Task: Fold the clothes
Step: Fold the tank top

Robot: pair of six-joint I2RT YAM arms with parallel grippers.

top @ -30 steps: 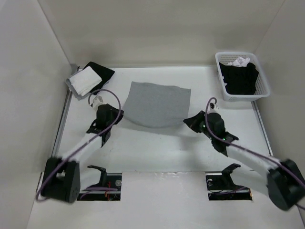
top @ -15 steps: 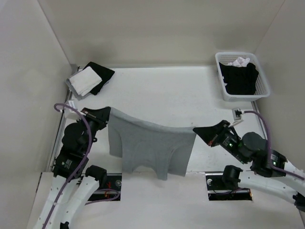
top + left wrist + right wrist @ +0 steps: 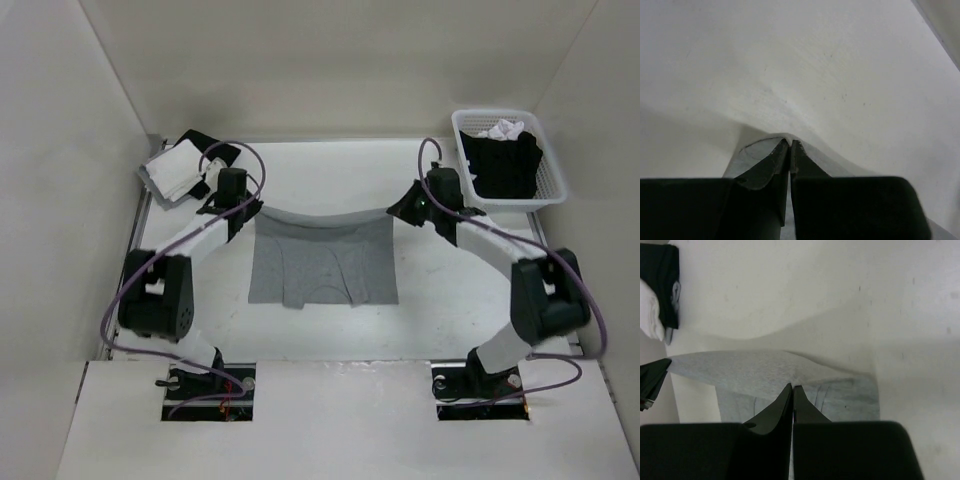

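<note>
The clothes are one light grey sleeveless top (image 3: 322, 262). Its top edge is stretched in a shallow sag between my two grippers, and its lower part with the straps lies spread on the table. My left gripper (image 3: 251, 208) is shut on the top's left corner, with grey fabric (image 3: 756, 151) bunched at its fingertips (image 3: 790, 142). My right gripper (image 3: 394, 213) is shut on the right corner. In the right wrist view the top (image 3: 740, 372) runs left from the pinched fingertips (image 3: 792, 386) toward the left gripper (image 3: 652, 376).
A white basket (image 3: 553, 180) holding black garments (image 3: 505, 160) and a white cloth (image 3: 500, 128) stands at the back right. A folded white cloth (image 3: 175, 168) on a black garment (image 3: 210, 148) lies at the back left. Walls close in on three sides.
Both arms have carried the top from above the table's near edge toward the back. Its lower part now rests on the table instead of hanging free.
</note>
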